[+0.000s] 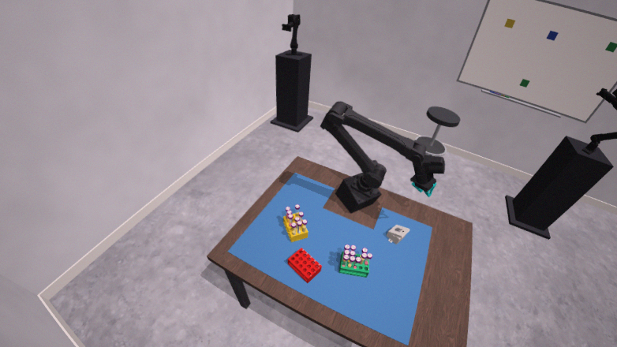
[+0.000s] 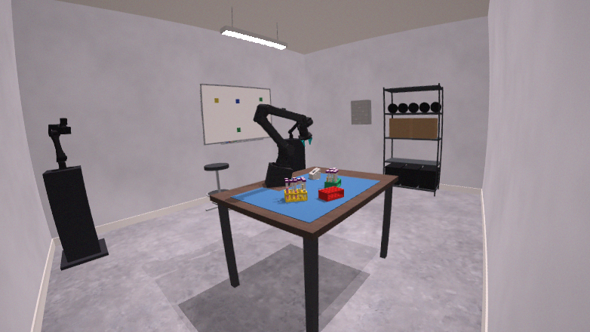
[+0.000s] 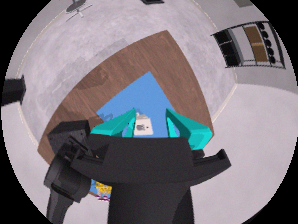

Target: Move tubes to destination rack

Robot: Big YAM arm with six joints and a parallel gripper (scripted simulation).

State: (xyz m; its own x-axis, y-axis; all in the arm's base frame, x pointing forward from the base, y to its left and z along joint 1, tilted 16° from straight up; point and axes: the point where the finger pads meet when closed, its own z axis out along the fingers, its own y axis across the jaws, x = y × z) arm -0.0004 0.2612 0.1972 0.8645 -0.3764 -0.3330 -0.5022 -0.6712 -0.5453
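The green rack RA (image 1: 352,266) stands on the blue mat and holds several purple-capped tubes; it also shows in the exterior view (image 2: 332,181). The yellow rack RB (image 1: 290,228) holds several tubes too. The cap labels are too small to read, so I cannot tell R8 or R5 apart. The red rack QR (image 1: 304,264) is empty. My gripper (image 1: 424,189) hangs high in the air above the table's edge, beyond the DONE button box (image 1: 398,233). In the wrist view its teal fingers stand partly apart with nothing between them.
The arm's base (image 1: 357,194) sits in a notch at the back of the mat (image 1: 332,259). The button box also shows between the fingers in the wrist view (image 3: 141,124). A stool (image 1: 439,124) and black camera pedestals stand off the table.
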